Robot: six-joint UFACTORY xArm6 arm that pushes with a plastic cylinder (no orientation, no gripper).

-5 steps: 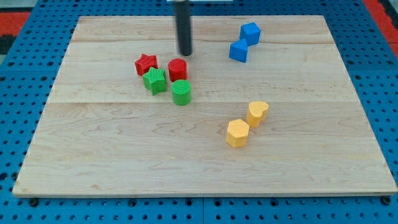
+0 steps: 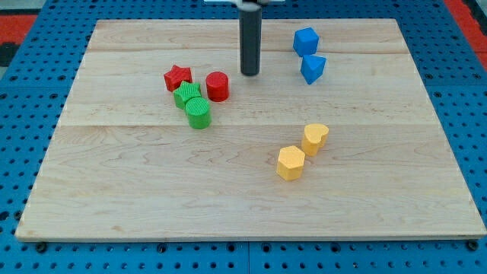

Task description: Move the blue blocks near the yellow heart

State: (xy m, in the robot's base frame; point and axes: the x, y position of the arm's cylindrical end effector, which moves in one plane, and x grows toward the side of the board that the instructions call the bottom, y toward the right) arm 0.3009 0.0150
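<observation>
tip (image 2: 250,73): left of blue blocks (image 2: 313,68), touching none
yellow heart (image 2: 315,138): below blue blocks, well apart
gripper: none fitted, bare rod

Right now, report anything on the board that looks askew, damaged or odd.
Nothing stands out. The blue blocks sit apart from the yellow heart, all blocks lie flat on the board, and my tip stands clear, right of the red cylinder.

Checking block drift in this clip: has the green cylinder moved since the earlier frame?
Yes. The green cylinder has slid toward the view's left, judged against the red cylinder, which stayed put.
</observation>
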